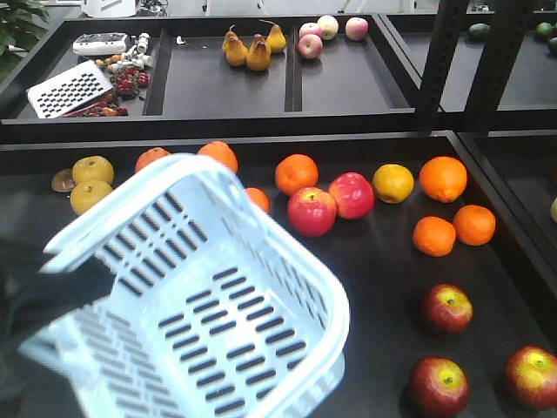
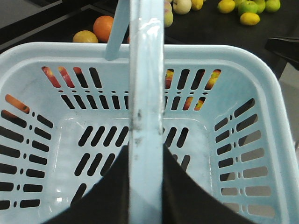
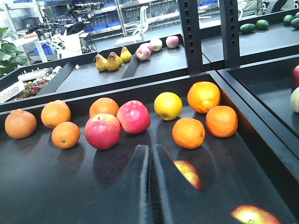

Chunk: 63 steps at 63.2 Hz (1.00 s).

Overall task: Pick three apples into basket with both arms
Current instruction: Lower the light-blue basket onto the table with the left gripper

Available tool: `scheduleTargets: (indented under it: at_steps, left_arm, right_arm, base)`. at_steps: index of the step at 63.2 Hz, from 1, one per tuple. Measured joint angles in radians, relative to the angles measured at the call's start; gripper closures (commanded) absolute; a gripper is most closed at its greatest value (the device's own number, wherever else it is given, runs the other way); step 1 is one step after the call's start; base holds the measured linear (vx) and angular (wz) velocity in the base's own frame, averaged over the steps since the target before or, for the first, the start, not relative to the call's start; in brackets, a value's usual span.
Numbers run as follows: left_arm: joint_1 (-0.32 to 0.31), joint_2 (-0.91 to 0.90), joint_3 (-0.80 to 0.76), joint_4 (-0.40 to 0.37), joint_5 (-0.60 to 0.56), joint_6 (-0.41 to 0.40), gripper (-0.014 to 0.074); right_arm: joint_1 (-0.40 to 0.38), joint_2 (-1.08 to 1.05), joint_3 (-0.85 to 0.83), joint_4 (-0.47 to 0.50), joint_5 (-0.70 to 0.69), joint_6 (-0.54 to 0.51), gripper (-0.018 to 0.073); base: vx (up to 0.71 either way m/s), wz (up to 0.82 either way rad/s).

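Exterior front-facing view: the three dark red apples [image 1: 446, 309] lie on the black tray [image 1: 383, 287] at the near right, apart from one another, none in the basket [image 1: 300, 251]. That pale blue basket hangs tilted at the near left. Left wrist view shows the left gripper [image 2: 145, 196] clamped on the hoop handle [image 2: 145, 93]. Right wrist view shows the right gripper [image 3: 152, 186] over the tray, fingers together and holding nothing, one apple just beyond them. Farther off sit two brighter red apples [image 1: 312, 212] and oranges [image 1: 442, 178].
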Motion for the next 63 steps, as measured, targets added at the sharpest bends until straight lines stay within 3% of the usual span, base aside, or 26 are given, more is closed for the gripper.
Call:
scheduleTargets:
  at_steps: [17, 32, 46, 63]
  left_arm:
    - [0.0, 0.404, -0.275, -0.046, 0.103, 0.188, 0.0603]
    - [-0.017, 0.736, -0.506, -0.092, 0.22, 0.297, 0.0603]
    - [-0.074, 0.96, -0.666, -0.02, 0.241, 0.325, 0.0603]
    - [-0.094, 1.059, -0.736, 0.03, 0.239, 0.327, 0.0601]
  right_arm:
    - [0.0, 0.0, 0.0, 0.0, 0.0, 0.0, 0.0564]
    - [0.0, 0.0, 0.0, 0.0, 0.0, 0.0, 0.0564]
    - [0.0, 0.0, 0.0, 0.0, 0.0, 0.0, 0.0564]
    - [0.0, 0.0, 0.0, 0.0, 0.0, 0.0, 0.0564]
  base:
    - [0.0, 0.0]
    - [0.0, 0.0]
    - [0.0, 0.0]
    - [0.0, 0.0]
